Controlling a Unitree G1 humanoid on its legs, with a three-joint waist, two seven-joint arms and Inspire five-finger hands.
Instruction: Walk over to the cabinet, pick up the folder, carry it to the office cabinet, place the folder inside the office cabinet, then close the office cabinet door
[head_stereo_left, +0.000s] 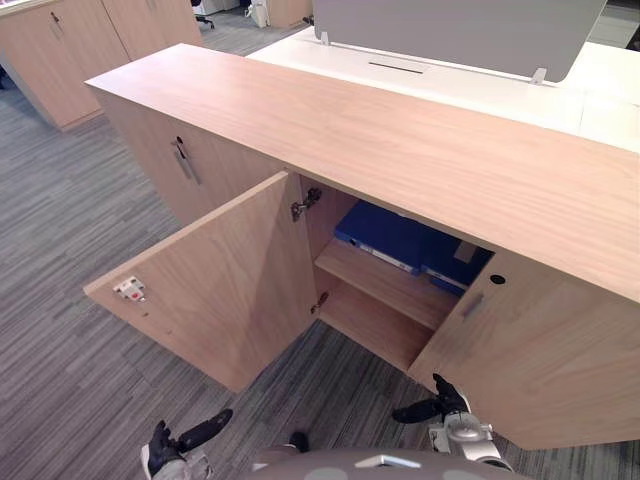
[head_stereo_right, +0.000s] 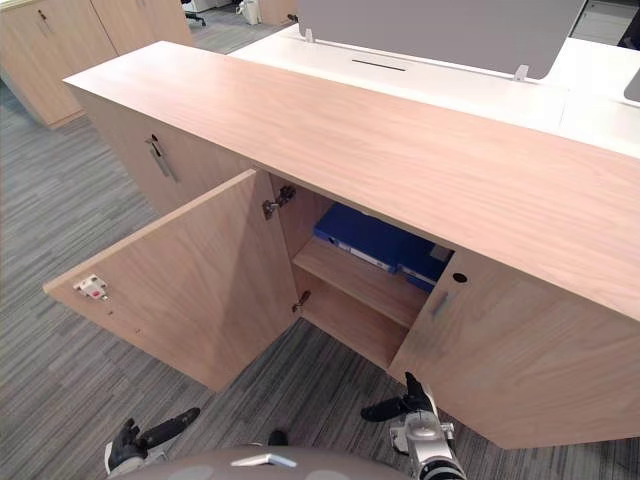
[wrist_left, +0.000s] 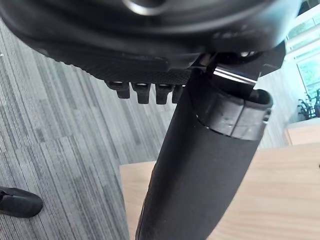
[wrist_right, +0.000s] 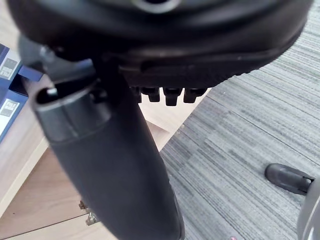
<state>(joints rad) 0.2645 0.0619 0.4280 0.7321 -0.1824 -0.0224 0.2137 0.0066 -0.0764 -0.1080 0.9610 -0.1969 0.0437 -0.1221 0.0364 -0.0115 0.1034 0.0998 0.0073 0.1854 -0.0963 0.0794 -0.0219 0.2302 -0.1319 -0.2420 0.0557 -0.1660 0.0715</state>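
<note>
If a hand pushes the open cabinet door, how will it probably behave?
The open door likely swings as one rigid wooden panel, pivoting on its metal hinges. It looks thick, so probably fairly heavy; pushing near its free edge should move it easiest.

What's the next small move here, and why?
Probably bring the left hand up to the free edge of the open door and start swinging it shut. Blue folders already lie on the upper shelf inside the office cabinet, the left hand and the right hand hang open and empty, and that door stands wide open.
</note>
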